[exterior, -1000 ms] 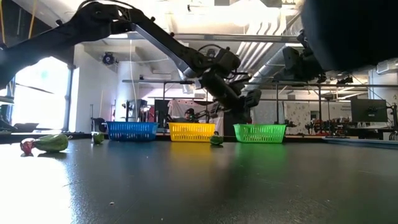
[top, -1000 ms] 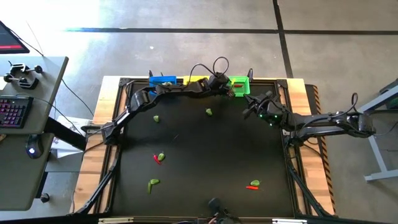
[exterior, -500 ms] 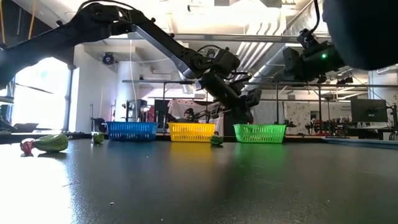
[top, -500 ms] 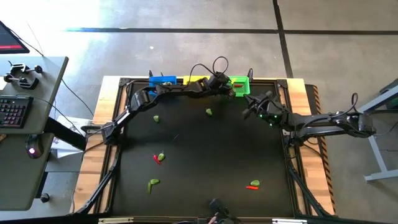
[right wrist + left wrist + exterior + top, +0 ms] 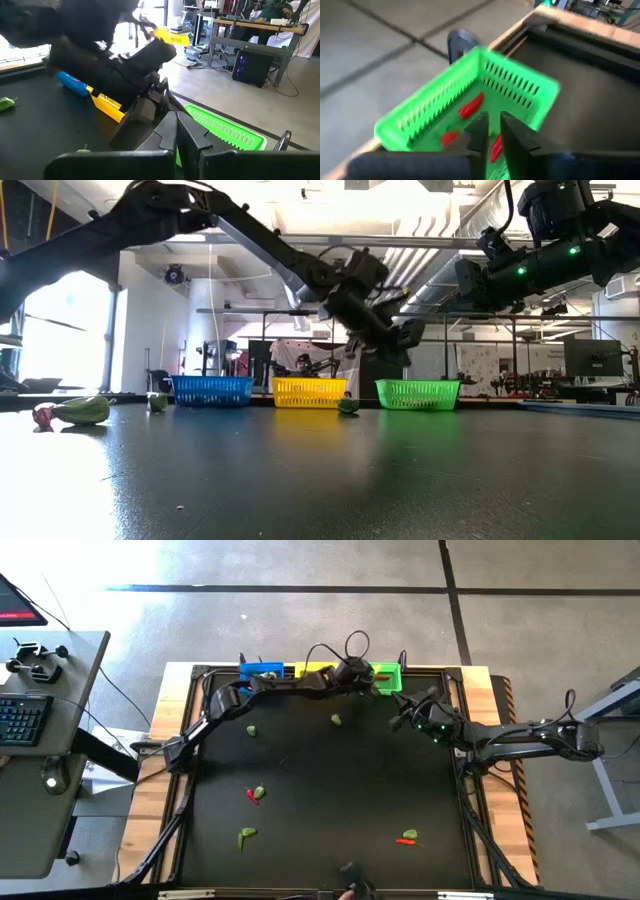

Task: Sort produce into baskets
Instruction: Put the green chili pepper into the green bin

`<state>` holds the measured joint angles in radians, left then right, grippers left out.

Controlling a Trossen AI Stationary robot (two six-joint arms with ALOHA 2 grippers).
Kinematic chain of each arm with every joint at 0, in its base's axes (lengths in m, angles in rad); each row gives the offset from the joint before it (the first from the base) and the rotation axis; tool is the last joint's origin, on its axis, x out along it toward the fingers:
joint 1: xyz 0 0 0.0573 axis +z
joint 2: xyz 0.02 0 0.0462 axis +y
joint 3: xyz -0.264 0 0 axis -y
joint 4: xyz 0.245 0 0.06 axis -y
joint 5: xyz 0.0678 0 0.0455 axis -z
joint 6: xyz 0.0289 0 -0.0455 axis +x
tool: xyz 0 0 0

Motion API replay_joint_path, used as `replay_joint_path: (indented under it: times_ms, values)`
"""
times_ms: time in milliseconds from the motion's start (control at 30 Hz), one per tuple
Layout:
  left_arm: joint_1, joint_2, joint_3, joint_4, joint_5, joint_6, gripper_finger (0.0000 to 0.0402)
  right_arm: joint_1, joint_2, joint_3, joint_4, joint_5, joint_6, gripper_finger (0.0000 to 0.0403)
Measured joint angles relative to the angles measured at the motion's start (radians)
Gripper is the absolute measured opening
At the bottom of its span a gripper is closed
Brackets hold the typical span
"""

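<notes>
Three baskets stand in a row at the table's far edge: blue point(image 5: 262, 669), yellow point(image 5: 315, 669) and green point(image 5: 388, 674). My left gripper point(image 5: 493, 122) hovers over the green basket point(image 5: 470, 95), its fingers a narrow gap apart with nothing between them. Three red pieces of produce point(image 5: 471, 106) lie inside that basket. Loose produce rests on the black mat: green pieces point(image 5: 250, 730) point(image 5: 336, 720) point(image 5: 246, 834), a green and red pair point(image 5: 257, 793), and another pair point(image 5: 407, 836). My right gripper point(image 5: 396, 723) waits shut, near the green basket on its right.
The mat point(image 5: 330, 780) is framed by a raised wooden border point(image 5: 175, 740). My left arm point(image 5: 290, 683) lies along the far edge in front of the blue and yellow baskets. A dark object point(image 5: 348, 892) sits at the near edge. A desk with a keyboard point(image 5: 22, 715) stands to the left.
My left gripper has stayed over the green basket. A large dark shape close in front of the low camera, at the upper right, has drawn out of that view.
</notes>
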<state>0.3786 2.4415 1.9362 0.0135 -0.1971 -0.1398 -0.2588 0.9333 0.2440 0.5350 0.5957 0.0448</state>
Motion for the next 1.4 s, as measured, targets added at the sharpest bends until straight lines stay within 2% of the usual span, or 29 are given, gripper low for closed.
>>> replay_joint_path:
  times_ms: [100,200,467,667,900,1033,1133,1233,1400]
  values:
    - [-0.041,-0.022,0.0,0.017,-0.071,0.076,0.0006,0.0,0.0,0.0,0.0,0.008,-0.001,0.0]
    - [-0.079,-0.034,0.002,0.046,-0.106,0.149,0.0006,0.0,0.0,0.0,-0.006,0.013,-0.001,0.0]
    - [-0.118,-0.086,-0.092,0.136,-0.052,0.178,0.0,0.0,0.0,0.001,-0.039,0.013,0.005,0.0]
    - [-0.11,-0.207,-0.316,0.291,-0.038,0.188,0.0,0.0,0.0,0.001,-0.039,0.013,0.007,0.0]
    - [-0.109,-0.428,-0.647,0.406,0.074,0.239,0.0,0.0,0.0,0.001,-0.04,0.012,0.016,0.0]
    - [-0.129,-0.59,-0.813,0.352,0.203,0.355,0.0,0.0,0.001,0.001,-0.044,0.012,0.018,0.0]
    - [-0.151,-0.729,-0.9,0.209,0.275,0.437,0.0,0.0,0.001,0.001,-0.045,0.011,0.018,0.0]
    - [-0.189,-0.871,-0.953,0.013,0.282,0.504,0.0,0.0,0.001,0.001,-0.049,0.01,0.026,0.0]
    - [-0.287,-1.066,-0.962,-0.326,0.283,0.527,0.0,0.0,0.002,0.001,-0.062,0.01,0.026,0.0]
